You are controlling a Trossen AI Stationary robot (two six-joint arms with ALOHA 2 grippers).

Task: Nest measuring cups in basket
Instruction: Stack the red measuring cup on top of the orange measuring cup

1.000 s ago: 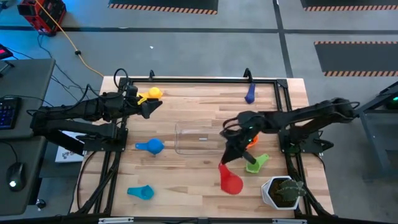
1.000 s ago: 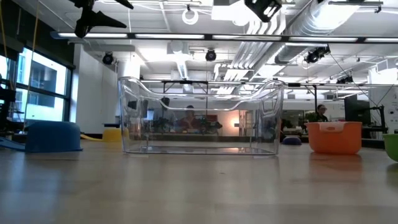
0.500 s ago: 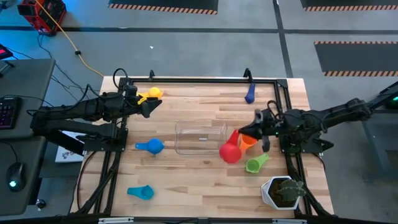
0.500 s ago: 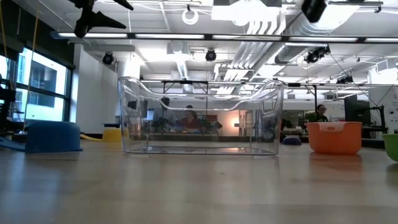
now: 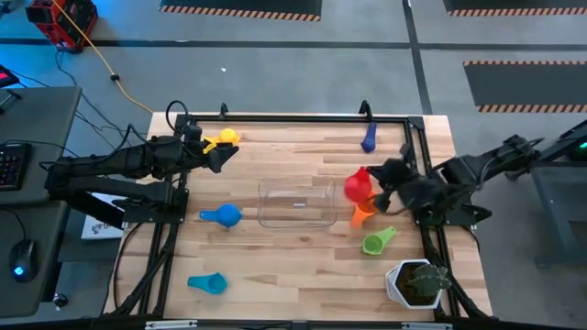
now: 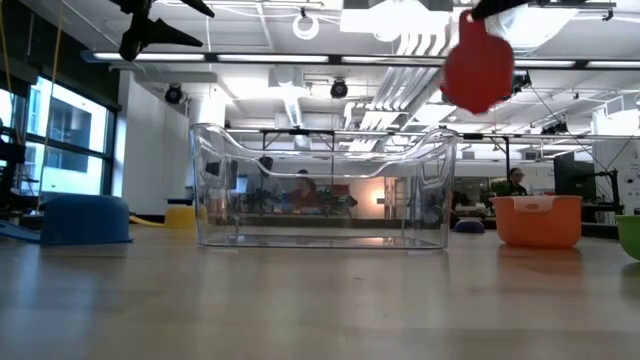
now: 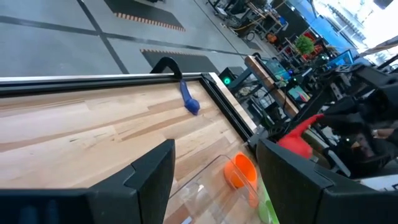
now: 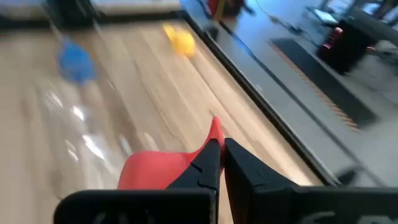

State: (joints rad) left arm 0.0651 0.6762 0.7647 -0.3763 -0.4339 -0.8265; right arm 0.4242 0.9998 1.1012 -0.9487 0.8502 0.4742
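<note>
My right gripper [image 5: 376,190] is shut on the red cup [image 5: 357,186], held in the air just off the right end of the clear basket [image 5: 296,203]. On the table lie the orange cup [image 5: 362,213], green cup [image 5: 377,240], dark blue cup [image 5: 369,139], yellow cup [image 5: 223,138], blue cup [image 5: 222,215] and light blue cup [image 5: 207,283]. My left gripper [image 5: 223,156] hovers open at the far left, beside the yellow cup, with nothing between its fingers [image 7: 149,177]. My right gripper pinches the red cup's handle [image 8: 214,132] between its two shut fingers [image 8: 239,163], and the handle's end pokes out past them. The fingers come from the table's right, slanting down. The cup [image 6: 478,68] hangs clear of the table, higher than the basket's rim.
A white pot with a green plant [image 5: 417,282] stands at the near right corner. A black frame rail [image 5: 293,116] runs along the table's far edge. Bare wood lies in front of the basket.
My right gripper has carried the red cup, already in the air, from near the plant pot up and toward the far edge, to the basket's right end. Its wrist has turned from pointing down to slanting. It has stayed shut throughout.
</note>
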